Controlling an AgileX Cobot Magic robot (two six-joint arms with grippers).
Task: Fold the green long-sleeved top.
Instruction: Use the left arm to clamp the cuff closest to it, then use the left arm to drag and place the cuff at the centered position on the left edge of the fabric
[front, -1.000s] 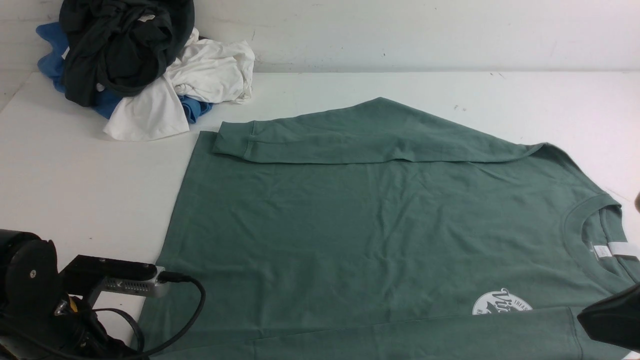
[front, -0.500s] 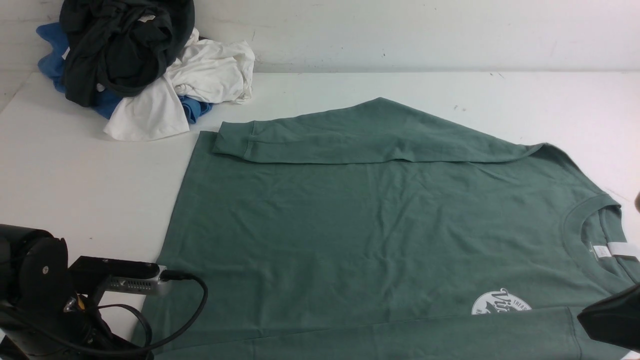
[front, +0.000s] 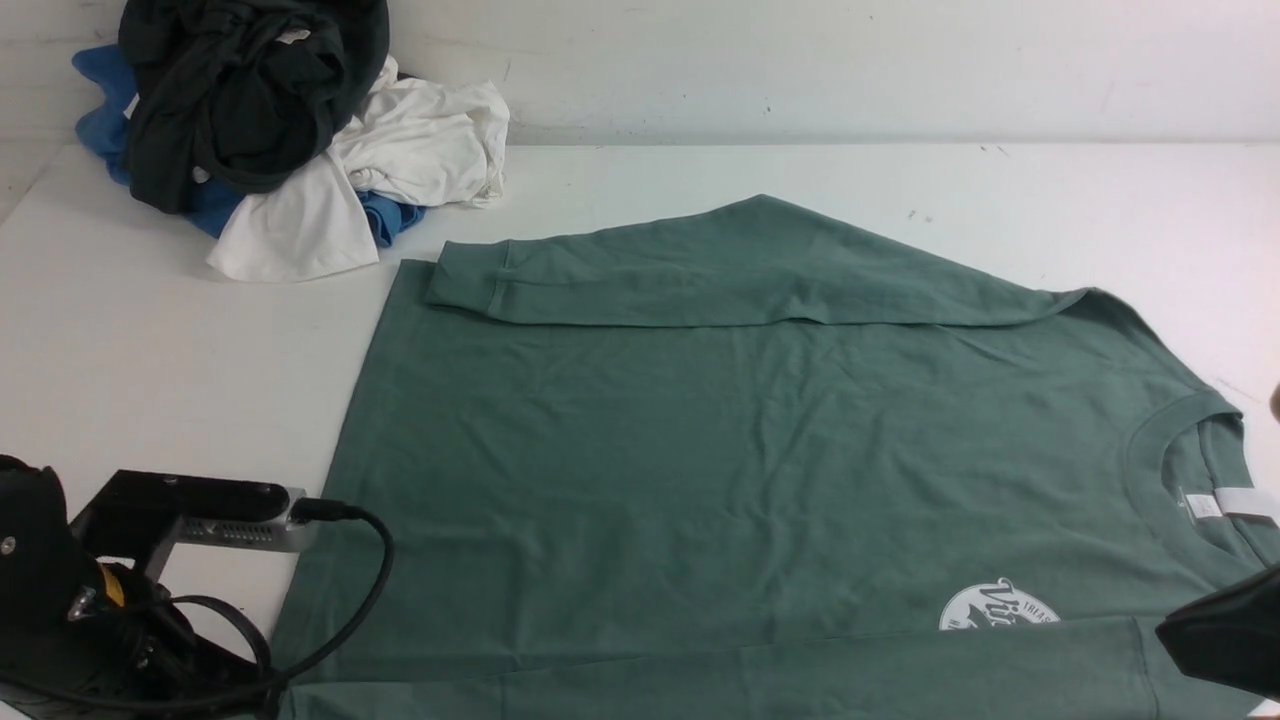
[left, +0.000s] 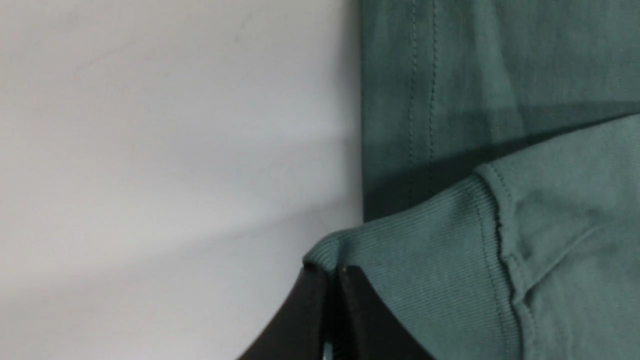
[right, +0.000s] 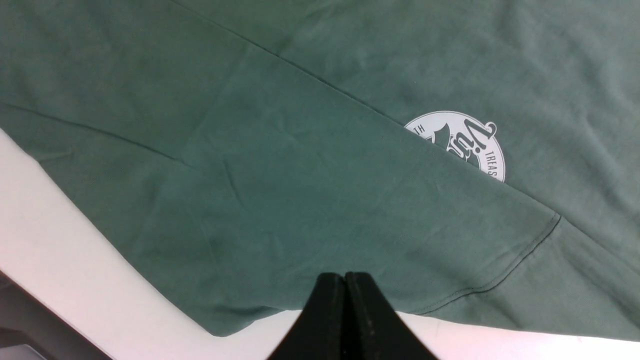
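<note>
Left gripper (left: 332, 274) pinches the ribbed cuff (left: 425, 250) of the green long-sleeved top (front: 760, 450), which lies spread flat on the table (front: 150, 330), open tabletop to its left. Right gripper (right: 345, 277) hovers closed well above the top's near edge, holding nothing.

One green long-sleeved top (front: 700, 450) on one white counter (front: 150, 330). The top shows two sleeves, a far sleeve (front: 700, 275) and a near sleeve (front: 800, 670), one round white logo (front: 1000, 608) and one white neck label (front: 1225, 503). Piled at the far left: one black garment (front: 240, 90), plus white cloth (front: 400, 150) and blue cloth (front: 100, 100), piece counts unclear. Two black claws: left claw (left: 332, 280), right claw (right: 345, 285).
</note>
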